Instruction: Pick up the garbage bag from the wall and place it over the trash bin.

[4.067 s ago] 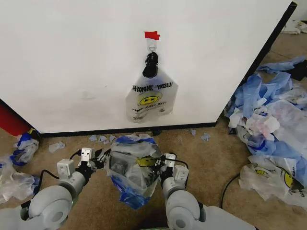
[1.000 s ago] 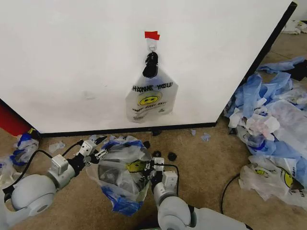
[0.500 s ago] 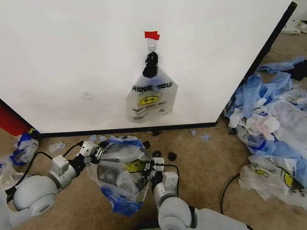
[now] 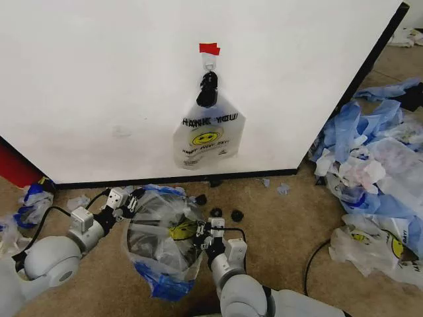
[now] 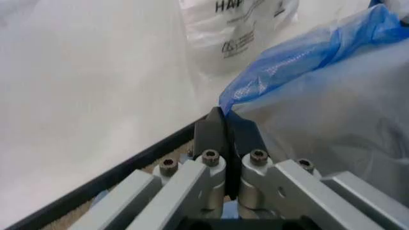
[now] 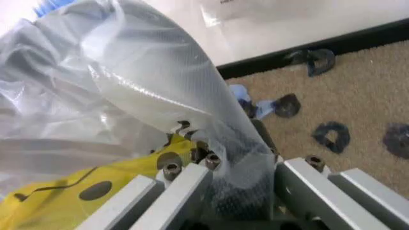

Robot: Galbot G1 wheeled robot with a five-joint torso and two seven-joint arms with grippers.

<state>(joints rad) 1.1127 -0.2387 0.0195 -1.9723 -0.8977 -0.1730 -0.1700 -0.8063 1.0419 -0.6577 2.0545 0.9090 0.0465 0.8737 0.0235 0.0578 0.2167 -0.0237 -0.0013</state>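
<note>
Plastic garbage bag [image 4: 162, 234] stretched between both clamped jaws

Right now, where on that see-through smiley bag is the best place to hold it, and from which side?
Judging by its pose, the garbage bag is best held at its blue rim, one gripper on each side, pulling outward. The left gripper pinches the blue trim shut from the robot's left; the right gripper clamps film on the opposite edge. That keeps the floppy mouth spread wide over the trash bin.
</note>
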